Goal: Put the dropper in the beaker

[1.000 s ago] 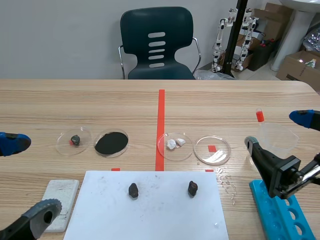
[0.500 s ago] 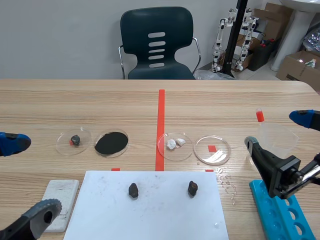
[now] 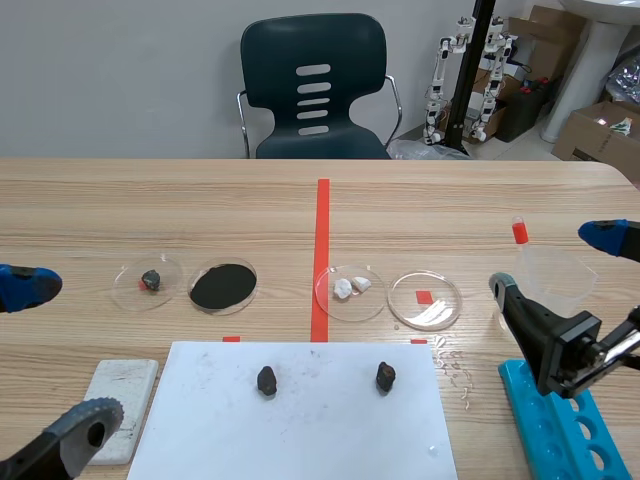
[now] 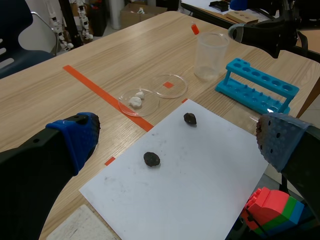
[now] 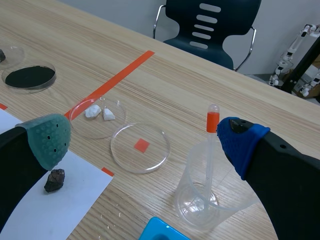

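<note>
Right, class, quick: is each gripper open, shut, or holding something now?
Left gripper: open, holding nothing.
Right gripper: open, holding nothing; the dropper stands in the beaker.

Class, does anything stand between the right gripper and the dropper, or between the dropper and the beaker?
Nothing visible does. The dropper already stands inside the beaker, red bulb up. The right gripper is open, and only the beaker's own clear wall lies between it and the dropper's stem.
</note>
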